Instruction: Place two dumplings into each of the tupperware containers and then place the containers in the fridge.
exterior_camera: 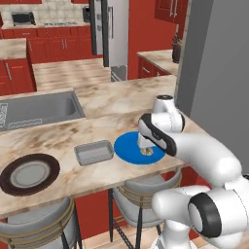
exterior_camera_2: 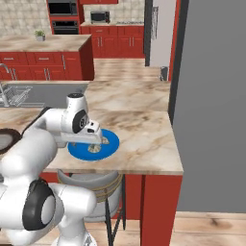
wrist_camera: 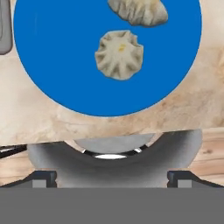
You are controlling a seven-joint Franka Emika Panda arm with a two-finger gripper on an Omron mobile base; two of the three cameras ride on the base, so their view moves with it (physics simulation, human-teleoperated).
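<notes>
While the gripper (exterior_camera: 146,151) hangs over the blue plate (exterior_camera: 127,146) near the counter's (exterior_camera: 97,127) front edge, note that its jaws stand fully spread and grasp nothing. You see two dumplings (wrist_camera: 119,54) on that plate, apart from each other, one cut off by the picture edge. One tupperware container (exterior_camera: 94,152) sits empty just beside the plate, toward the dark-brown plate (exterior_camera: 29,174) at the counter's left end. The fridge (exterior_camera_2: 161,33) stands well apart, across the room. No readable label or writing shows.
</notes>
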